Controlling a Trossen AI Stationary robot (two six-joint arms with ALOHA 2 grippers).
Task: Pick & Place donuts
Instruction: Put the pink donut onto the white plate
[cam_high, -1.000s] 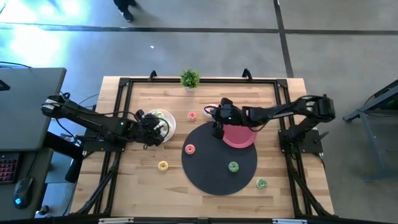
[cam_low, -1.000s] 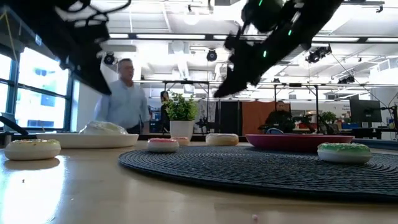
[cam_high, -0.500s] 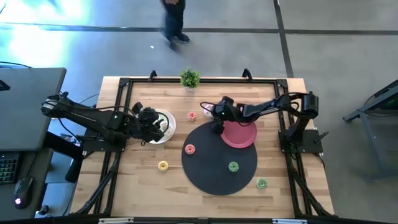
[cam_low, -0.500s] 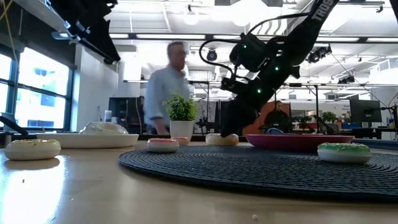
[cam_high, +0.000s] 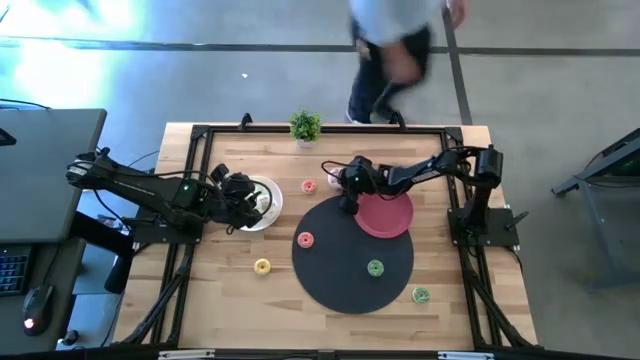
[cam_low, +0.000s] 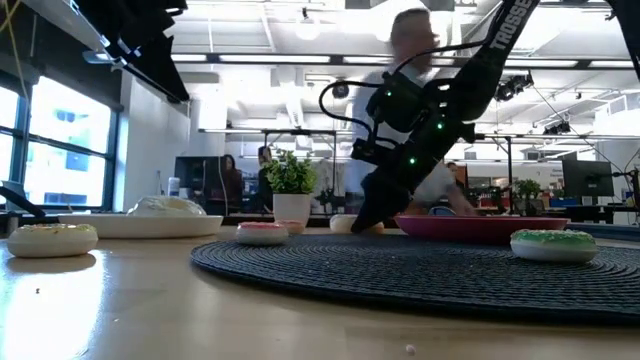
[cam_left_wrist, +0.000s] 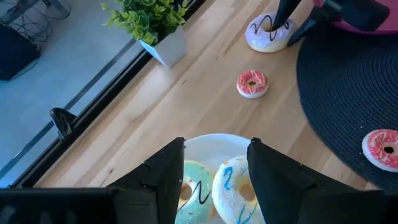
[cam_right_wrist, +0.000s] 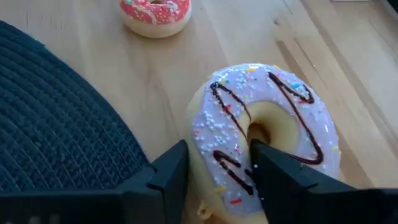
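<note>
My right gripper (cam_right_wrist: 214, 180) down at lilac donut (cam_right_wrist: 267, 134) on bare wood near table's far edge, just off black mat (cam_high: 352, 255); one finger in hole, other outside rim, fingers apart straddling ring. "TROSSEN" partly readable on arm in low view. My left gripper (cam_left_wrist: 214, 171) hovers over white plate (cam_left_wrist: 202, 142) near left edge, fingers apart above two donuts (cam_left_wrist: 233, 186).

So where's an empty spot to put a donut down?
The pink plate is bare. So is the black mat between the pink donut and green donut. The white plate is crowded.
</note>
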